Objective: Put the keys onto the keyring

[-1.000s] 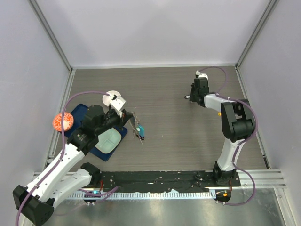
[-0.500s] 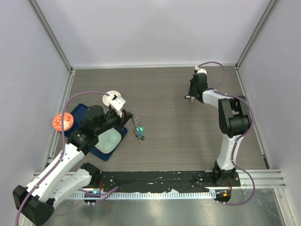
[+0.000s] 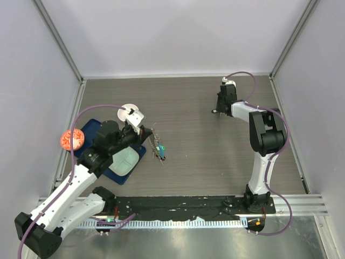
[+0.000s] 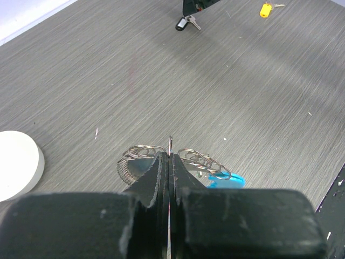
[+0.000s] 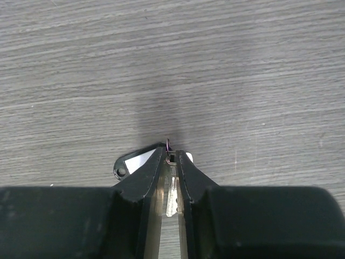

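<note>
Left wrist view shows my left fingers [image 4: 169, 162] pressed fully together on the wire of the keyring [image 4: 188, 159]. Its small rings fan out on both sides, and the blue tag [image 4: 226, 181] hangs above the bench [image 4: 259, 97]. The black-headed key [image 4: 186, 22] is far across the bench, well apart from the keyring, under my right fingers [image 5: 171, 155]. Those are closed to a sliver on it, low against the bench, with what looks like the blade running up the gap.

My worry is that right-hand pinch. It looks thin and off the key's middle, so I judge the key could pivot or drop as I lift and carry it over. A turned key would not present its hole to the wire. On the left I cannot see where the ring opens, and my own grip may be covering it. The hanging keys could also swing into the way. A yellow-headed key [image 4: 264, 9] lies near the right arm and could get knocked.

The white bowl [image 4: 16, 162] sits near my left fingers, and I cannot tell what is inside. From the top external view a blue tray [image 3: 89, 129] under my left arm holds a pale dish [image 3: 125, 161] that looks empty. An orange round thing [image 3: 71, 139] is at the tray's left edge, and I cannot tell whether it is on the tray or beside it
</note>
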`<state>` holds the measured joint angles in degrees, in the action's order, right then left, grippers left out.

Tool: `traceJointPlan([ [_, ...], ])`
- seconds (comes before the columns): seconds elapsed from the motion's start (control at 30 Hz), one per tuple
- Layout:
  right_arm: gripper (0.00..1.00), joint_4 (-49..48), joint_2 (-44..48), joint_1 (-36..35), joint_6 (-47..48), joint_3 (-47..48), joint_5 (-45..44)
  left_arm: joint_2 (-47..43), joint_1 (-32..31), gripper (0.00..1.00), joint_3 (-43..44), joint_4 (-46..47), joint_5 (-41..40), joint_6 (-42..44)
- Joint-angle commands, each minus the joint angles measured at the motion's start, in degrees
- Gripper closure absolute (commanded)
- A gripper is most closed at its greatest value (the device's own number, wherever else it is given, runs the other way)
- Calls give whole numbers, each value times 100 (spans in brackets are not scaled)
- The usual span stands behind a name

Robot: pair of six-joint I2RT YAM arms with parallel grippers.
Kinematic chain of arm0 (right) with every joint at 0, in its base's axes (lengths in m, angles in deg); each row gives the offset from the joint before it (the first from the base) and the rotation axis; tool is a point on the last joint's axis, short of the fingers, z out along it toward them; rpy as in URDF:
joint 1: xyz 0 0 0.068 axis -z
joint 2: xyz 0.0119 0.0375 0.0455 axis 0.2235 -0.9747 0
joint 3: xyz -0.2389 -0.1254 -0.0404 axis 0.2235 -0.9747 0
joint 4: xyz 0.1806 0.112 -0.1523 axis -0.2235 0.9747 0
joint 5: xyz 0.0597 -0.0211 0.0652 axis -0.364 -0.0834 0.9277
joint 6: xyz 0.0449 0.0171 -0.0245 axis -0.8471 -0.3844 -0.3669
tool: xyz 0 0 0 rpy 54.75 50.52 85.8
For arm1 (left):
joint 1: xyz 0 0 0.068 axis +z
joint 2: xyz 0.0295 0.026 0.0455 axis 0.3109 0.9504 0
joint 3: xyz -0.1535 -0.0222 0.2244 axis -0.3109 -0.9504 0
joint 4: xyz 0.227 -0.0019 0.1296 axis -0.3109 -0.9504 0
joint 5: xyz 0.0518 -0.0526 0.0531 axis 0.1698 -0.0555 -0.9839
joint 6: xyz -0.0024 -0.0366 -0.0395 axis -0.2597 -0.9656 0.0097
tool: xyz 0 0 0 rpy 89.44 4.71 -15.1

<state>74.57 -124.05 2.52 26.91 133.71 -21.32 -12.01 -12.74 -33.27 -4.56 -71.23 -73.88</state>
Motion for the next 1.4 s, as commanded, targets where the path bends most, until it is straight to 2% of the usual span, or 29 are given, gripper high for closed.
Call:
traceJointPlan([
  [0.0, 81, 63, -24, -15, 4, 290, -106, -122, -9, 100, 120, 388, 121, 55],
  [0.33, 89, 143, -86, -15, 30, 370, -62, -139, -17, 100, 129, 380, 130, 55],
  [0.57, 90, 222, -95, -15, 21, 370, -18, -157, -17, 100, 129, 380, 165, 54],
  [0.73, 99, 266, -104, -7, 92, 405, 52, -166, -17, 100, 129, 388, 165, 63],
  [0.83, 99, 274, 19, -77, 250, 317, 184, -183, -17, 100, 129, 388, 192, 72],
  [1.07, 99, 458, 853, -463, 706, -227, 342, -262, -26, 100, 120, 415, 315, 63],
  [1.37, 99, 1285, 2469, -1711, 1103, -1535, 729, -368, -105, 100, 85, 485, 481, 107],
])
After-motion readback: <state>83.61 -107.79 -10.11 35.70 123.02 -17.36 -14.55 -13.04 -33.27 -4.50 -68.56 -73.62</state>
